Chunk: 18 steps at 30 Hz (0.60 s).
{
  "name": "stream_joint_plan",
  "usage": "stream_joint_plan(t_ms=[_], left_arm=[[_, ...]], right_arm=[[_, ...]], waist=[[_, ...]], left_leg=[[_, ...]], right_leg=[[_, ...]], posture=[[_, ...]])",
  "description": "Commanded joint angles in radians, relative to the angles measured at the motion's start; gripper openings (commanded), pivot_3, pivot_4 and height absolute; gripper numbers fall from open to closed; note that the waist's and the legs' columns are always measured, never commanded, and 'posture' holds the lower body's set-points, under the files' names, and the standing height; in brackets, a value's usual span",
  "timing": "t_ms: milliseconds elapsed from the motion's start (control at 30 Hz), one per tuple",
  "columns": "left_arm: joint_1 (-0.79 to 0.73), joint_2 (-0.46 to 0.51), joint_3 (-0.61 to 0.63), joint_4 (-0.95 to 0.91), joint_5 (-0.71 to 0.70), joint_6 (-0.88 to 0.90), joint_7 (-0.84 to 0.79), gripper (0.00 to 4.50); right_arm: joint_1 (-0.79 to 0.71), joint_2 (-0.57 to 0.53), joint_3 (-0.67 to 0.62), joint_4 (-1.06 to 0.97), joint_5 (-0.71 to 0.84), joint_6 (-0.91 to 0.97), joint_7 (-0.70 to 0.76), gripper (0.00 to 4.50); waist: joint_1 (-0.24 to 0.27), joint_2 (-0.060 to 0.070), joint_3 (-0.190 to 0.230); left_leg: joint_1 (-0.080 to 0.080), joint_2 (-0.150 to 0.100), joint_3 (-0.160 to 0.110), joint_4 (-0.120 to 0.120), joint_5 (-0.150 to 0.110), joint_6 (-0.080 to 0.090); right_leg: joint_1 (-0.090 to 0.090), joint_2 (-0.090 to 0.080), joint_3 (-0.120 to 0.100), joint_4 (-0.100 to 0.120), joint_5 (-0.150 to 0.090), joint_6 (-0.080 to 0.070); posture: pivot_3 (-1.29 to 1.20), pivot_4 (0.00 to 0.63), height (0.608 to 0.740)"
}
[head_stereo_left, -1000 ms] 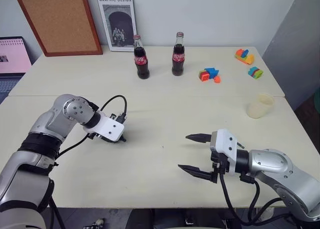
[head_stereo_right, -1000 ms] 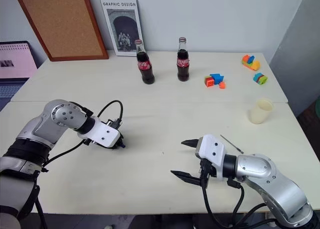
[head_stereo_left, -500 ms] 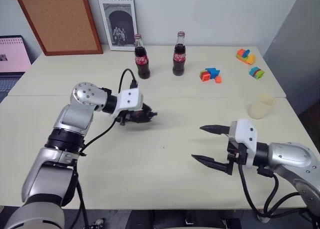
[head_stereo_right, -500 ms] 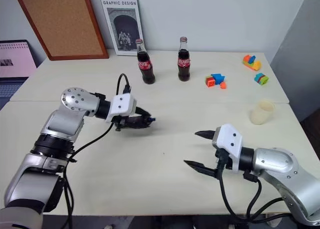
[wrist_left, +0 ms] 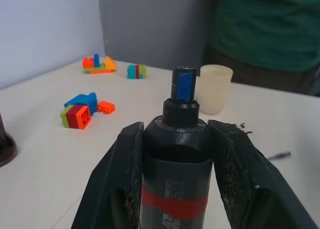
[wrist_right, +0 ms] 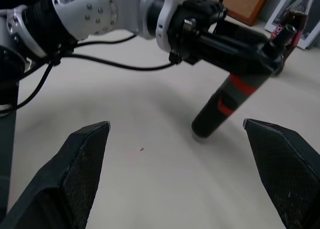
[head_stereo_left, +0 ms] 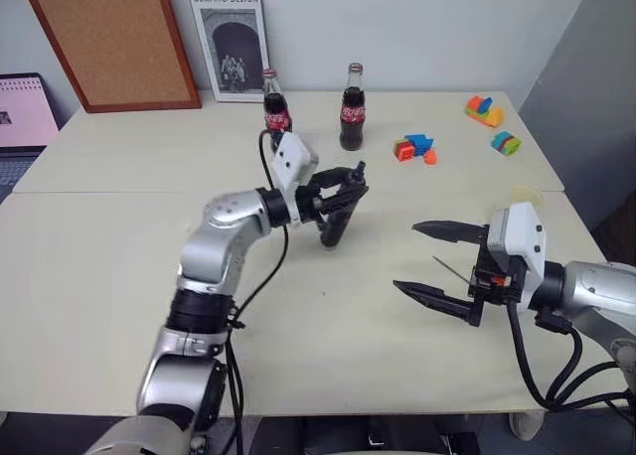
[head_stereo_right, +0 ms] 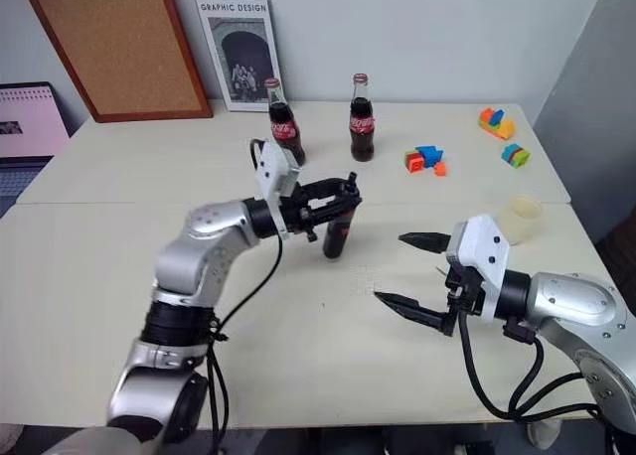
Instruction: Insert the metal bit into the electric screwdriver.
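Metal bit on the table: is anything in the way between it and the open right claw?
Nothing visible. The metal bit lies alone on the table by the open right claw; the left claw holds the electric screwdriver away from it.

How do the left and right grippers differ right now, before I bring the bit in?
The left gripper is shut on the electric screwdriver, clamping it near its bluish tip; the right gripper is wide open and holds nothing. The left gripper is raised over the middle of the table; the right gripper hovers about as high, nearer the table's right edge. Both have two black fingers and point roughly inward.
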Motion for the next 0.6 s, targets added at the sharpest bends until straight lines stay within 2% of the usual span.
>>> stream_joint_plan(t_ms=[33, 133, 333, 600], left_arm=[[0.004, -0.044, 0.015, -0.053, 0.0, -0.063, 0.094, 1.64], [0.03, -0.052, 0.006, -0.053, 0.021, -0.089, 0.136, 1.64], [0.144, -0.007, -0.015, -0.091, 0.028, -0.103, 0.126, 1.64], [0.183, 0.028, -0.011, -0.107, 0.022, -0.107, 0.142, 1.64]], right_arm=[[-0.042, -0.001, 0.011, -0.007, 0.019, 0.003, -0.018, 4.5], [-0.061, 0.0, 0.018, -0.002, 0.021, 0.009, -0.022, 4.5], [-0.087, -0.008, 0.042, 0.003, 0.019, 0.023, -0.023, 4.5], [-0.101, -0.027, 0.04, 0.019, 0.01, 0.031, -0.006, 4.5]], waist=[[0.0, 0.0, 0.0], [0.0, 0.0, 0.0], [-0.001, 0.0, 0.0], [-0.002, 0.0, 0.0]], left_leg=[[0.0, 0.0, 0.0, 0.0, 0.0, 0.0], [0.001, 0.0, 0.0, 0.0, 0.0, 0.0], [0.003, 0.0, 0.0, -0.002, 0.0, 0.0], [0.006, 0.0, 0.001, -0.002, 0.0, 0.0]], right_leg=[[0.0, 0.0, 0.0, 0.0, 0.0, 0.0], [0.0, 0.0, 0.001, 0.0, 0.0, 0.0], [0.001, 0.0, 0.001, 0.0, 0.0, 0.0], [0.004, 0.0, 0.001, 0.0, 0.001, 0.001]], posture=[[0.0, 0.15, 0.74], [0.0, 0.15, 0.74], [0.0, 0.15, 0.74], [0.0, 0.15, 0.74]])
